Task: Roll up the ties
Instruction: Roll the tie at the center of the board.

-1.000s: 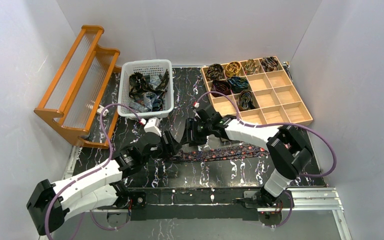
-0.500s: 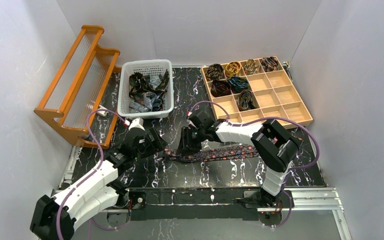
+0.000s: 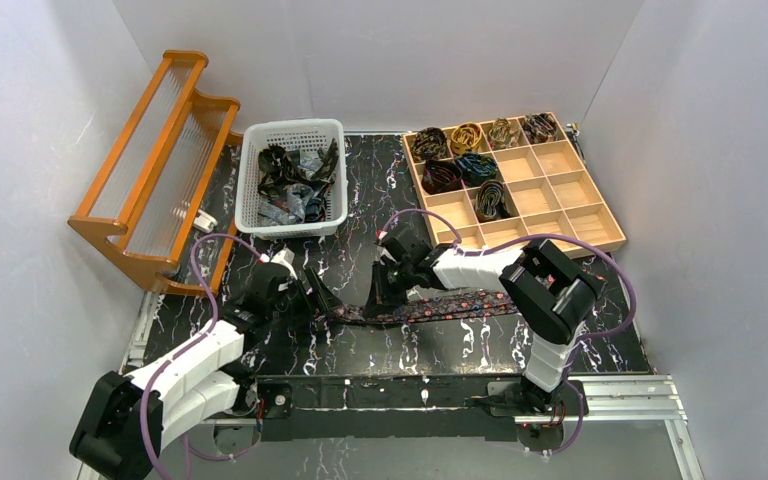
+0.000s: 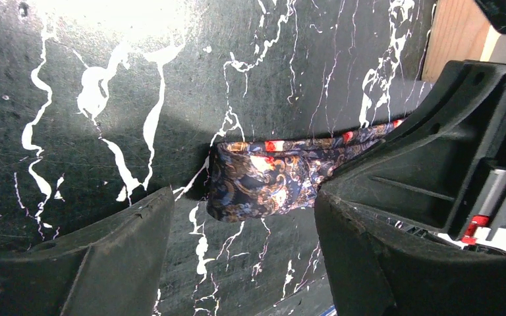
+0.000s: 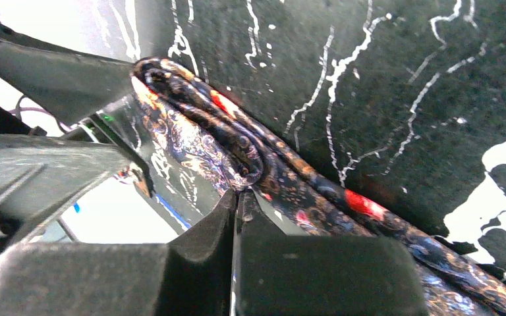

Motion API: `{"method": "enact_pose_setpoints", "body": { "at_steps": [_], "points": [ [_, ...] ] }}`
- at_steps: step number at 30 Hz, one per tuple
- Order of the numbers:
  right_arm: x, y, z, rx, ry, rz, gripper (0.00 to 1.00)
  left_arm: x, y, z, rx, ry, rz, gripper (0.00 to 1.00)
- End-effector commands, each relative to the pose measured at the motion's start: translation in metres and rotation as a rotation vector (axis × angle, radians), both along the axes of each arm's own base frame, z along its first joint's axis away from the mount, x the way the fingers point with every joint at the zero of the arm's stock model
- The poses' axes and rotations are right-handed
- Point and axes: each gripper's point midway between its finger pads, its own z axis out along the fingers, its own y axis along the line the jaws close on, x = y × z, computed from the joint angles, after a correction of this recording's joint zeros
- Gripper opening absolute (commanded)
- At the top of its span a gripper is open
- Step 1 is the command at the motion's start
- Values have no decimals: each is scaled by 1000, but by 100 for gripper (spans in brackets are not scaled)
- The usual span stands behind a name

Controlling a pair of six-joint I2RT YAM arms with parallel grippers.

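From above, the dotted tie lies on the counter in the lower middle of the frame. Its long axis runs left to right, with the left pincer at its left end and the right pincer just right of that. In the left wrist view the left pincer is apart, the tie's folded end between its fingers. In the right wrist view the right pincer is together, touching the tie just under a small coil, the rest trailing lower right.

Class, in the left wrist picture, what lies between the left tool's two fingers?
The folded end of the tie, on the dark table, inside the open left tool; the left wrist view shows it.
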Motion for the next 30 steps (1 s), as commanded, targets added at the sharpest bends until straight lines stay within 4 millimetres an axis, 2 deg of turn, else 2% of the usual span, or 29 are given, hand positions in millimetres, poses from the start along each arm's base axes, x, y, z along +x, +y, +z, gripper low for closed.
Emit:
{"method": "enact_pose_setpoints", "body": {
  "at_steps": [1,4,10,15,18,21,30],
  "points": [
    [2,-8,-10,-31,-26,4,4,4,-4,5,-47,-27,2,75],
    [5,-13,-10,-45,-48,8,4,4,-5,3,-58,-29,4,75],
    [7,-7,9,10,-86,57,3,-4,-11,0,-78,-11,-48,70],
    [8,-14,-4,-38,-85,72,4,-5,-10,-3,-88,-1,-28,66],
    [3,-17,-15,-54,-67,85,7,-7,-8,-11,-80,15,-19,63],
    [6,-23,-22,-104,-84,87,9,-11,-8,-19,-77,38,-27,58],
    [10,-26,-29,-144,-86,95,11,-15,-14,-27,-91,55,-67,49]
  ]
}}
